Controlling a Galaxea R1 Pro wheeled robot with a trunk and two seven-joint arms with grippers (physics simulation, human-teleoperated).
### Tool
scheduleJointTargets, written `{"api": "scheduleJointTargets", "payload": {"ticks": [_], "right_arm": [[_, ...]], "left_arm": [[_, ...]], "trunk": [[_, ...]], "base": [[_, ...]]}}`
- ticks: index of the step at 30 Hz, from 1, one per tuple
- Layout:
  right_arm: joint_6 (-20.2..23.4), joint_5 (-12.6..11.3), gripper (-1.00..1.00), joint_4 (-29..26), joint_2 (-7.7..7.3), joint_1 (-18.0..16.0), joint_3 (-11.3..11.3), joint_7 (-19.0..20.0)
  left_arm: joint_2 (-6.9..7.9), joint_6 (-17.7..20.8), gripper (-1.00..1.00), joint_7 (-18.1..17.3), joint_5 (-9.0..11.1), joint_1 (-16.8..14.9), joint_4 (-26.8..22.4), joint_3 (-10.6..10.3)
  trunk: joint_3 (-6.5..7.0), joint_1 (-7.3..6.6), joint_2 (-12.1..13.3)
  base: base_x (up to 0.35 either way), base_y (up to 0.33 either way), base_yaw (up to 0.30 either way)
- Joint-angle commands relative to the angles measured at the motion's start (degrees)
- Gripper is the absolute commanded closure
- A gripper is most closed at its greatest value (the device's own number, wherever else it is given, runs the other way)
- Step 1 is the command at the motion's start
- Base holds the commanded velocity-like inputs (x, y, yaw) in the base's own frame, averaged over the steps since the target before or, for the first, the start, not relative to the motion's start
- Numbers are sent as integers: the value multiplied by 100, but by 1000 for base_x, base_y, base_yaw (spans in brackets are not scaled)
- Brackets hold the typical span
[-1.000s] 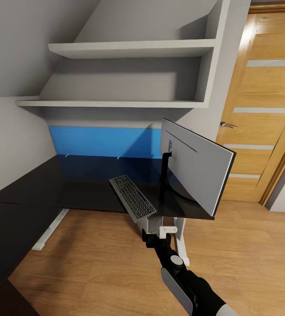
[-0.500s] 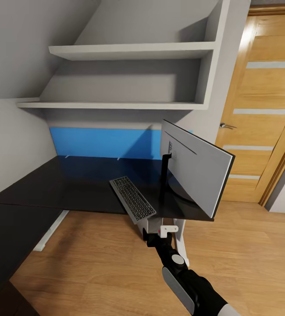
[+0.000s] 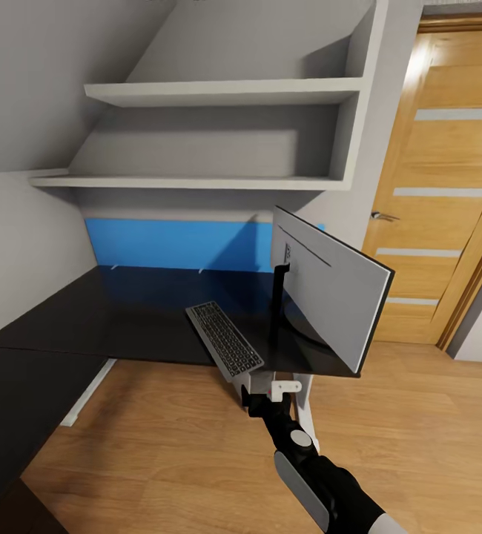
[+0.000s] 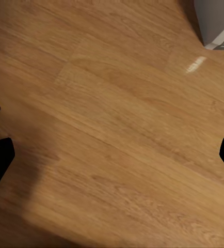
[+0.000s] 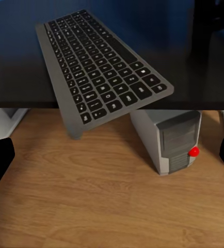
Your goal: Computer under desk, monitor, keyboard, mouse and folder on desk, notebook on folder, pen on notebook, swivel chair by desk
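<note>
Overhanging desk (image 3: 122,311) edge: one keyboard (image 3: 225,338); one monitor (image 3: 330,285); one computer (image 5: 169,142) beneath

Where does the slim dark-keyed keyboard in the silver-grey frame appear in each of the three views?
Head view: the slim dark-keyed keyboard lies at the glossy black desk's front edge, left of the wide monitor's neck, one end overhanging.
Right wrist view: the keyboard crosses the upper half, overhanging the desk edge above the silver-grey computer tower.
Left wrist view: not in it.
Shared landmark: the light wood floor.
</note>
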Motion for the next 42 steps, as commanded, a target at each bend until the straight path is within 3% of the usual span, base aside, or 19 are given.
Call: {"api": "scheduleJointTargets", "payload": {"ticks": [1, 18, 42], "right_arm": [[6, -36, -100, -7, -3, -6, 18, -42], [-1, -43, -100, 4, 19, -6, 25, -69], [-1, -61, -100, 9, 9, -6, 26, -14]], "left_arm": [[-3, -12, -100, -2, 36, -3, 0, 7], [-3, -2, -100, 9, 36, -3, 0, 4], [-3, -17, -100, 1, 27, -3, 0, -2]], "trunk": [[12, -22, 38], [317, -396, 719], [317, -396, 719]], "base": [[0, 0, 0], [0, 0, 0], [47, 0, 0]]}}
